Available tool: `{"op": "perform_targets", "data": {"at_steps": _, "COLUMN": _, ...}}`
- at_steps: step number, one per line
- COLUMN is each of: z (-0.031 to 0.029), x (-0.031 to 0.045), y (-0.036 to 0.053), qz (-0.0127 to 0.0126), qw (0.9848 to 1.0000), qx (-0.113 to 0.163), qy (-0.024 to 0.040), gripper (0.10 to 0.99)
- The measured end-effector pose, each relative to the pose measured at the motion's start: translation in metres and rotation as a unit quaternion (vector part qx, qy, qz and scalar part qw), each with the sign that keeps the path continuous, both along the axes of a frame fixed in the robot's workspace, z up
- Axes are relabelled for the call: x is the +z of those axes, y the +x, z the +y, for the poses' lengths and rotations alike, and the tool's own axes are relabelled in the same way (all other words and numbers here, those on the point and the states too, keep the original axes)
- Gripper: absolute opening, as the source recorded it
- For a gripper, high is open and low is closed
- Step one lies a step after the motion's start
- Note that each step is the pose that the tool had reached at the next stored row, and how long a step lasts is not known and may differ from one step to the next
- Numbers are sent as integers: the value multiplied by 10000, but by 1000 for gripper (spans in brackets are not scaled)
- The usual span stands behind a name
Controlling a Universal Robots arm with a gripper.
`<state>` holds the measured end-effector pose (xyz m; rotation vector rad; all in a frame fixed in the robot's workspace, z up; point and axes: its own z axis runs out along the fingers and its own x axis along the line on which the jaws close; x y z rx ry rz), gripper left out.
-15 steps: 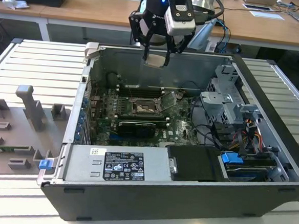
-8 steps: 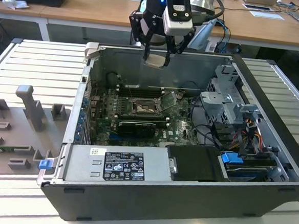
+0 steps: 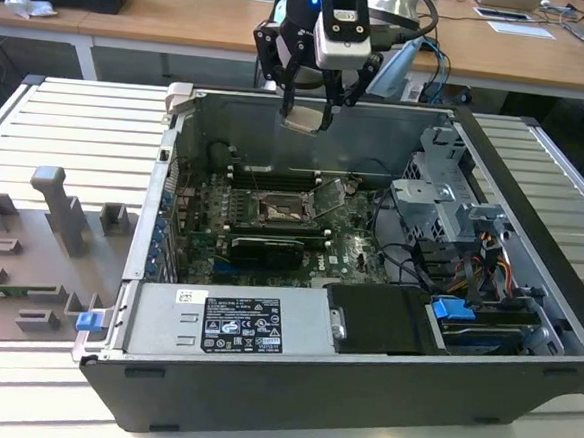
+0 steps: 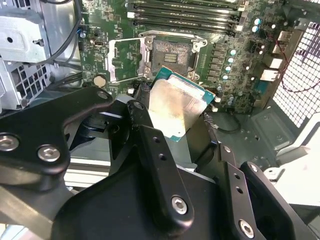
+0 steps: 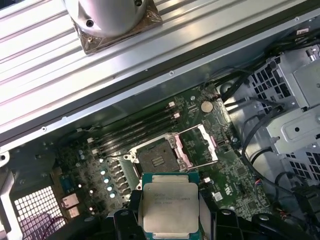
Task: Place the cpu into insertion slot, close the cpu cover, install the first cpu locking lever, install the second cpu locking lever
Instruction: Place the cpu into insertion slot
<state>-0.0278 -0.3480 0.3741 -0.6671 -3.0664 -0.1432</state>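
Note:
My gripper (image 3: 305, 113) hangs above the open computer case, shut on the cpu (image 3: 301, 117), a flat square chip with a pale silver top. The cpu (image 5: 170, 205) is pinched at its two sides between the black fingers (image 4: 150, 145), and it also shows in the second wrist view as a shiny square with a green edge (image 4: 175, 107). Below it on the motherboard lies the open insertion slot (image 5: 156, 160) (image 4: 172, 52) (image 3: 276, 210). The cpu cover (image 5: 197, 145) (image 4: 122, 60) (image 3: 329, 197) stands swung up beside the slot. The chip is well above the slot, not touching it.
The case's back wall (image 3: 378, 135) rises just behind the gripper. A black card (image 3: 268, 247) lies in front of the slot, memory slots (image 5: 135, 130) behind it. Drive cage and cables (image 3: 453, 210) fill the exterior view's right. A grey fixture tray (image 3: 39, 251) sits left of the case.

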Motion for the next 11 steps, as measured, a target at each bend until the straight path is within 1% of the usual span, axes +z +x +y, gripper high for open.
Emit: {"op": "perform_targets", "data": {"at_steps": 11, "z": 0, "x": -2, "y": 0, "qz": 0, "qw": 9996, "qx": -281, "qy": 0, "gripper": 537}}
